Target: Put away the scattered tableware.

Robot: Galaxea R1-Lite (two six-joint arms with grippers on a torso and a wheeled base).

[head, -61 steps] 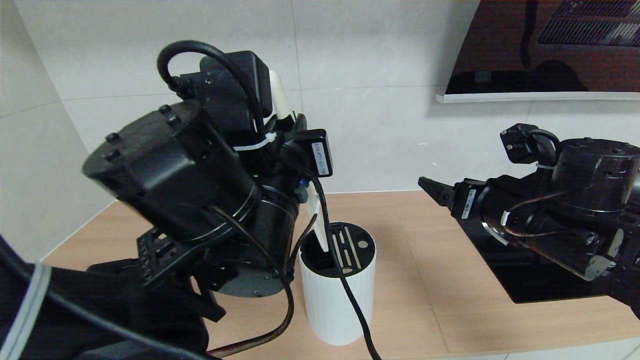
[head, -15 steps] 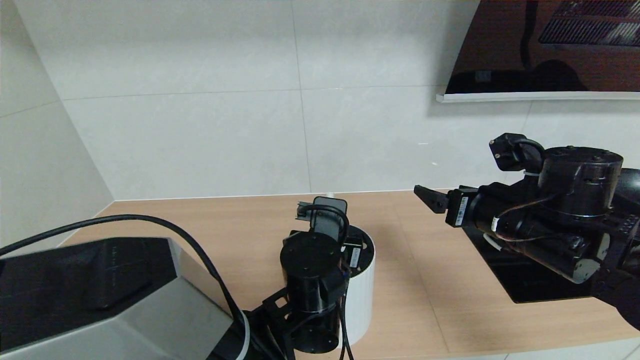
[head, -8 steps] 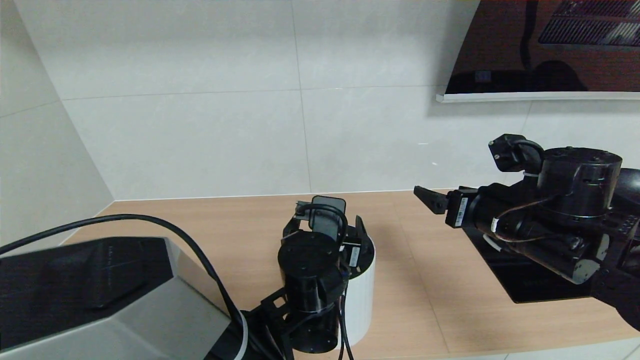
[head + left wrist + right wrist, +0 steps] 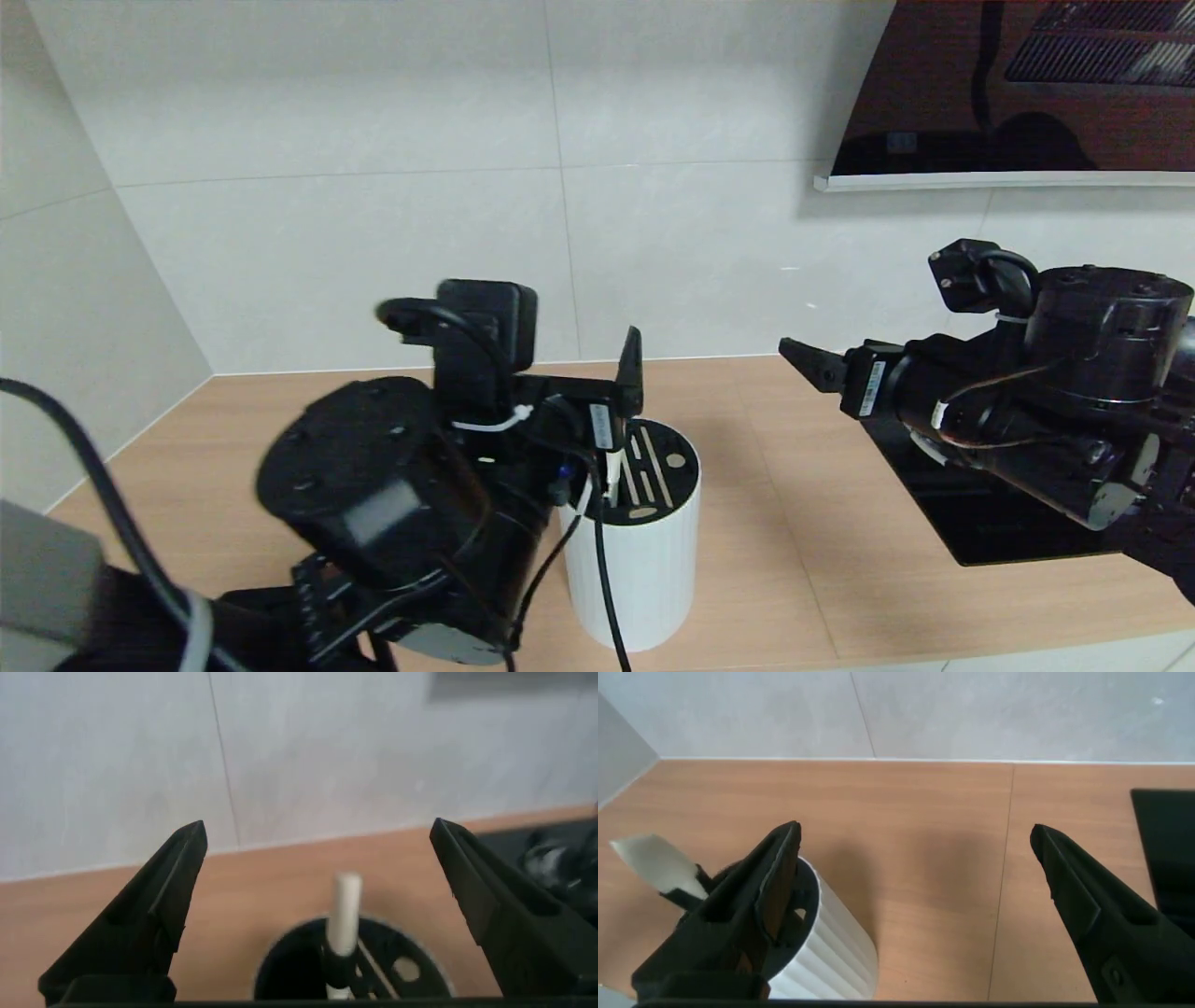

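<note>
My left gripper (image 4: 318, 833) hangs spread above the white utensil (image 4: 346, 910) standing in the holder (image 4: 635, 560) near the counter's (image 4: 794, 560) front edge, right gripper (image 4: 915, 833) spread too, so I judge it stowed; next, lift clear.

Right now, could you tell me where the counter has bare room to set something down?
Bare counter lies between the white holder and the black cooktop, and behind the holder up to the tiled wall. It is crowded at the holder's top: the open left gripper hangs by it, with a white handle standing inside.
</note>
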